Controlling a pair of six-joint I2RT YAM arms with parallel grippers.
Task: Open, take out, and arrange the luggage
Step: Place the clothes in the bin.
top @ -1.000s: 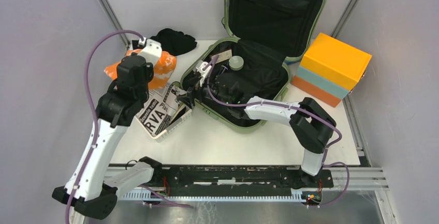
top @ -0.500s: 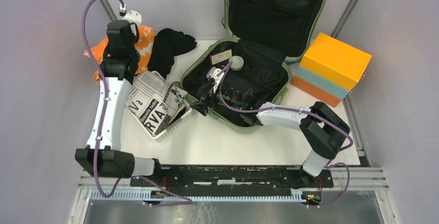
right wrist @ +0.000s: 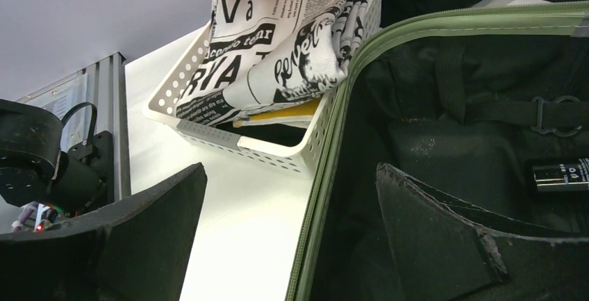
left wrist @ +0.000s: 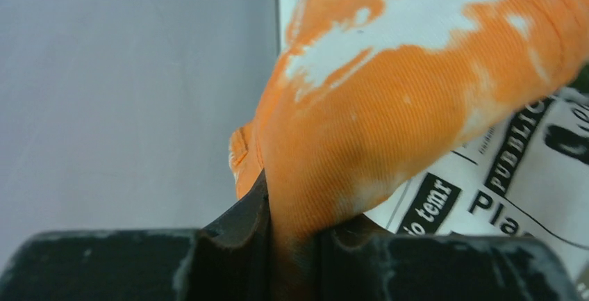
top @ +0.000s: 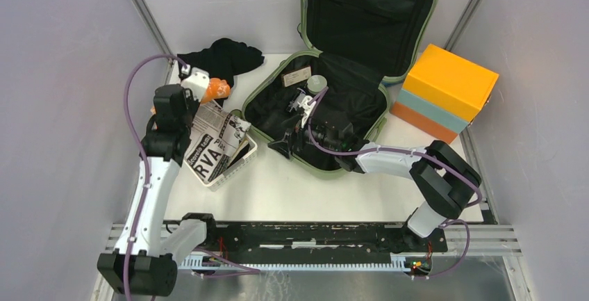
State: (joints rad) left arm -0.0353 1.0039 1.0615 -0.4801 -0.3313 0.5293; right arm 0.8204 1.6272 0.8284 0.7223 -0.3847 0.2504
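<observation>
- Locate the luggage (top: pixel 368 16) at the back centre of the table (top: pixel 312 197). It lies open, with the lid upright against the rear wall and the base flat. Black lining is exposed in both halves.
- Note that the left gripper (left wrist: pixel 292 245) is narrowed onto an orange-and-white cloth (left wrist: pixel 389 106). The fabric is pinched between the jaws and bulges out ahead of them.
- In the top view you see this cloth held at the left side of the table, over the far edge of the newsprint-patterned fabric (top: pixel 212 141).
- The newsprint-patterned fabric is draped over the white perforated basket (right wrist: pixel 239 141), which sits just left of the luggage's near-left corner.
- Note that the right gripper (right wrist: pixel 292 210) stands wide with nothing between its fingers. One finger is over the table and the other is over the luggage's interior, with the green zip edge running between them. You cannot tell whether either finger touches the shell.
- Inside the base you see a strap with a buckle (right wrist: pixel 549 113), a black labelled cylinder (right wrist: pixel 562 176), a pale round cap (top: pixel 317 83) and a tan tag (top: pixel 297 76).
- A black garment (top: pixel 222 58) lies at the back left of the table, beyond the left gripper.
- An orange and light-blue box (top: pixel 448 89) stands right of the luggage, close to its base.
</observation>
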